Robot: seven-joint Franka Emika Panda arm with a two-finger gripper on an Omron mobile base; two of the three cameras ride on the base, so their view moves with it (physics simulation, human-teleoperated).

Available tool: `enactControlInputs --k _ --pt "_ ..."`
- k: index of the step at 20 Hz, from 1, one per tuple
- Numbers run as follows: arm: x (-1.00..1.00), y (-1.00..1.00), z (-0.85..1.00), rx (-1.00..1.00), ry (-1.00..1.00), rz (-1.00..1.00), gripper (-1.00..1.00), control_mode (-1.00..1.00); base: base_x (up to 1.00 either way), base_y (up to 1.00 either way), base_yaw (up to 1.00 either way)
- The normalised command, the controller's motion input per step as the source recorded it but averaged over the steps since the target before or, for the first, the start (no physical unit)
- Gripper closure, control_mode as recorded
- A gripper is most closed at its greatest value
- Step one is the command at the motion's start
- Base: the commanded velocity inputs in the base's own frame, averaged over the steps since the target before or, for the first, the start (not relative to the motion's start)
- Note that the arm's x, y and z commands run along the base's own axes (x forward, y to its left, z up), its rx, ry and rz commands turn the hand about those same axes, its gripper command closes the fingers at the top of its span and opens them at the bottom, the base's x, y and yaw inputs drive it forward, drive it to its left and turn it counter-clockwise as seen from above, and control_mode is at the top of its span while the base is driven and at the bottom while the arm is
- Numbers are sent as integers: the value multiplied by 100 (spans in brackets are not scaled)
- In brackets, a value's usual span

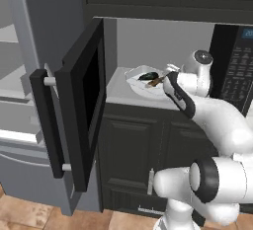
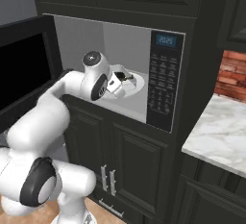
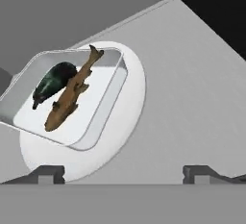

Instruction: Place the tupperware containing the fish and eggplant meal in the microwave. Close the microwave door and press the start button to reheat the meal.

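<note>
Two dark fingertips (image 3: 50, 174) rise far apart at the bottom of the hand view, so the gripper (image 3: 125, 174) stands wide open with nothing between its jaws and nothing touching them. Just beyond them the tupperware (image 3: 103, 107) sits on a white round turntable (image 3: 132, 117) on the pale floor of the microwave (image 2: 163, 81). Its near edge lies close to the fingertips but apart from them. Inside the box a brown fish (image 3: 69, 98) lies beside a dark green eggplant (image 3: 50, 83), touching along their sides.

From the left base view the arm reaches into the cavity, the tupperware (image 1: 141, 78) just ahead of the wrist. The door (image 1: 81, 105) hangs wide open to the left, its bar handle (image 1: 47, 123) facing outward. From the right base view the gripper (image 2: 120, 81) is inside the cavity, left of the keypad (image 2: 161, 69) with its blue display.
</note>
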Motion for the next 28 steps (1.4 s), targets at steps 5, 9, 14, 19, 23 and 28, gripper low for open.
enactControlInputs --k 5,9,14,19,23,28 --pt "-100 52 95 -65 -1 41 -100 -100 0 0 0" --pt "-100 13 74 -52 -8 24 -100 -100 0 0 0" --pt "-100 55 26 -56 0 28 -100 -100 0 0 0" --pt "-100 74 15 -54 1 28 -100 -100 0 0 0" --pt "-100 84 23 -47 0 24 -100 -100 0 0 0" --pt "-100 95 31 -50 0 16 -100 -100 0 0 0"
